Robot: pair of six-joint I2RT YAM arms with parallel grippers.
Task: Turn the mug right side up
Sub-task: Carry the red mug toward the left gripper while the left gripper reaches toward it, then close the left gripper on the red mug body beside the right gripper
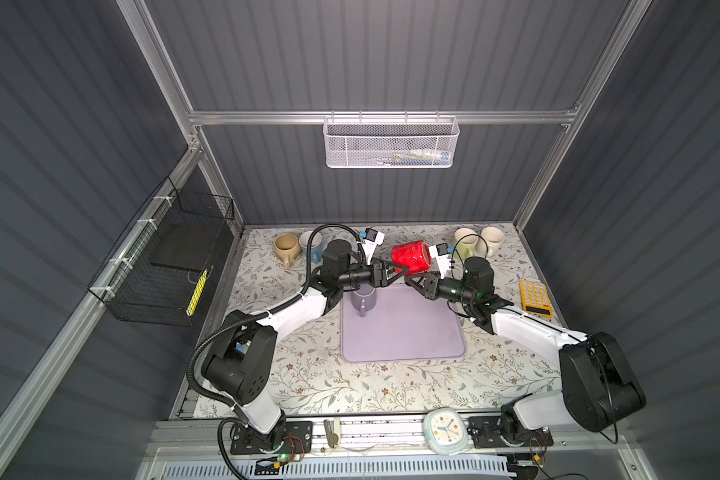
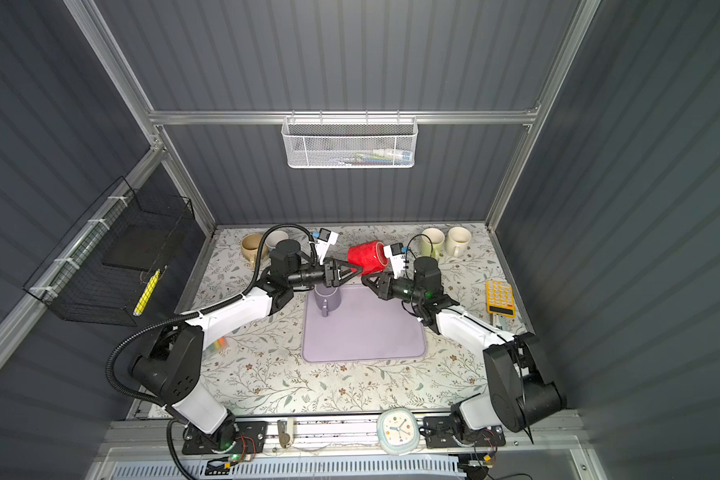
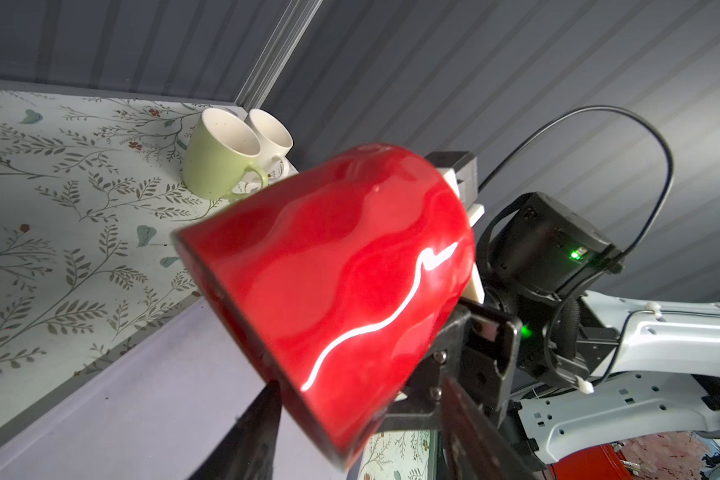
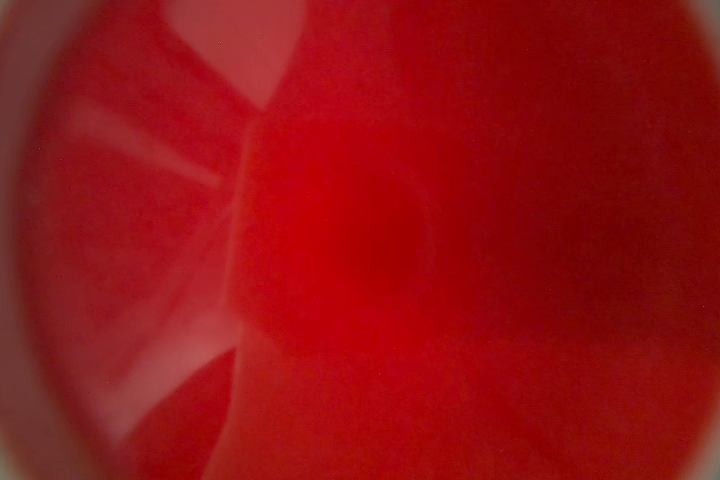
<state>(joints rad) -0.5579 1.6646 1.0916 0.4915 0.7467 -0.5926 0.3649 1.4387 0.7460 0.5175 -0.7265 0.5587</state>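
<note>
Two arms meet at the red mug [image 1: 410,257], which hangs on its side above the far edge of the purple mat [image 1: 404,332]. The right gripper [image 1: 415,277] has its fingers pinched together on the mug from the right. The left gripper [image 1: 399,271] has its fingers [image 3: 262,432] apart, astride the mug's lower side, contact unclear.

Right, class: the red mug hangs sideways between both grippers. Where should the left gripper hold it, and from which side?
Likely the wide, dark-edged end of the red mug, from the left: that end faces the left gripper, while the right gripper occupies the rounded end.
</note>
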